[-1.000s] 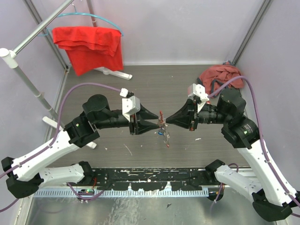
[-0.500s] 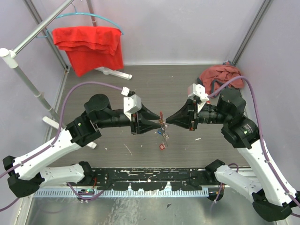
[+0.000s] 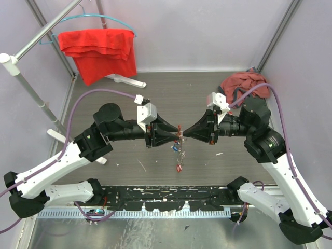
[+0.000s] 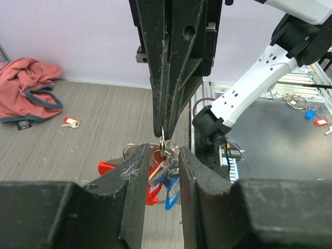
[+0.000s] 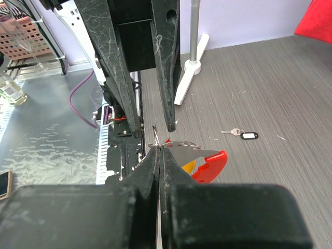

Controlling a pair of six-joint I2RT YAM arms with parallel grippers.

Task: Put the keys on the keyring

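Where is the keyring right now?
In the top view the keyring hangs in the air above the middle of the table, pinched by the right pincer, with the left pincer close on its other side.

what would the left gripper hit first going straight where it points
The left gripper would first meet the keys hanging between its fingers; just behind, probably the right gripper pinching the keyring.

The keyring (image 4: pixel 162 139) is bright metal, keys (image 4: pixel 170 193) glossy plastic-headed, fingers (image 4: pixel 132 197) scuffed matt plastic.
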